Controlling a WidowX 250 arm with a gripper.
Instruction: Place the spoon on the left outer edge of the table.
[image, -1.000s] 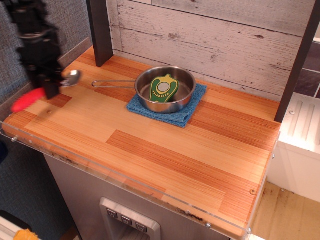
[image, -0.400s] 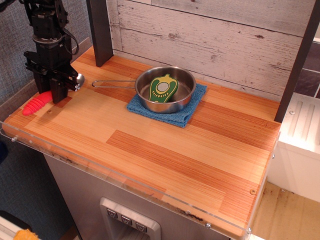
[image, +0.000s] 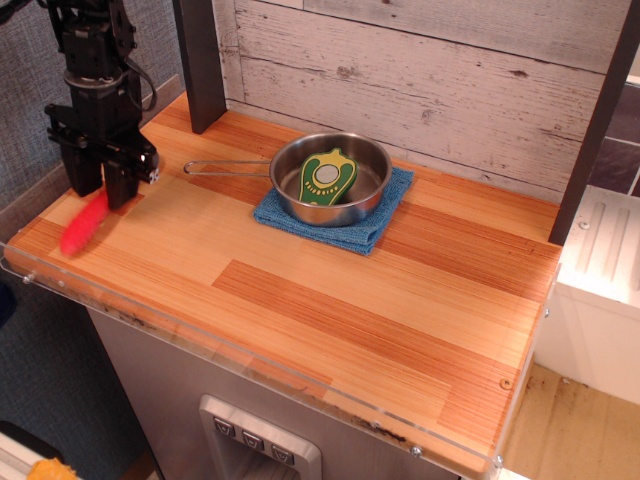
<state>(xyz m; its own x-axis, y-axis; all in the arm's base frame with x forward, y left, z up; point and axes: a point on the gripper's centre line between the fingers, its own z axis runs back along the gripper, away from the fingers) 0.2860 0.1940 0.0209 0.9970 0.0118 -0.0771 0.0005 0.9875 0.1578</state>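
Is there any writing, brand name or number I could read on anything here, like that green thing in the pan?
Green, avocado-shaped item in the round steel pan: a dark band of lettering crosses it, too small and blurred to read.
Grey panel with three buttons below the striped wooden table: marks on the buttons, too small to read.
Nothing else carries readable text.
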